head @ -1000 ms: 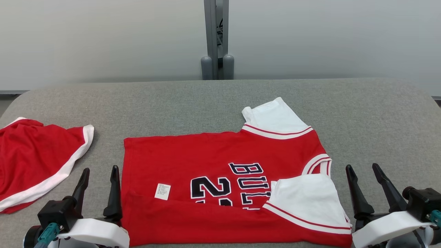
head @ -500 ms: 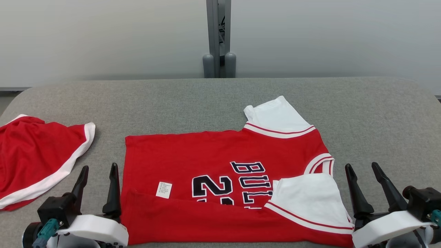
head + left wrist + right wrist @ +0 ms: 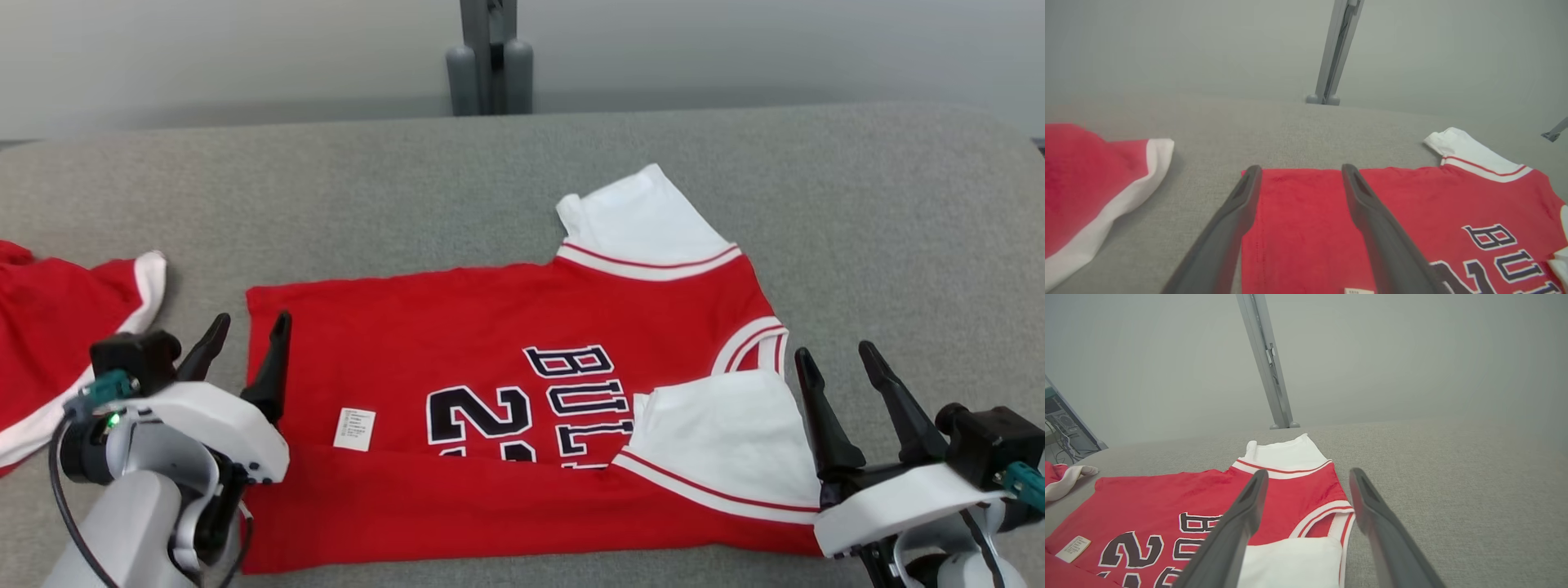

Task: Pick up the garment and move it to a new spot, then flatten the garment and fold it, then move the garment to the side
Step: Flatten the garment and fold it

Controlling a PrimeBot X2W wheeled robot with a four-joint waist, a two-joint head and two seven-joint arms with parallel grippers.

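A red basketball jersey [image 3: 490, 359] with white sleeves and black, white-edged lettering [image 3: 531, 408] lies spread sideways across a grey fabric-covered bench [image 3: 898, 245], its hem towards the robot's left and its collar towards the right. The jersey's near long edge is folded up over its front, covering the lower part of the lettering, and a small white care label [image 3: 354, 429] shows just above that fold near the hem. The far white sleeve [image 3: 641, 220] sticks out from the jersey's far edge, while the near white sleeve [image 3: 718, 441] lies folded in over the red cloth by the collar. The left pincer [image 3: 253, 317] sits at the jersey's hem with its two dark fingers spread wide and nothing between them, one finger over red cloth and the other over bare bench; whether they touch the fabric cannot be told. The right pincer [image 3: 834, 349] sits just beside the jersey's collar end, equally wide apart and empty. A second red garment with white trim [image 3: 49, 327] lies crumpled well beyond the jersey's hem, and a grey metal post [image 3: 488, 49] stands behind the jersey past the bench's far edge.
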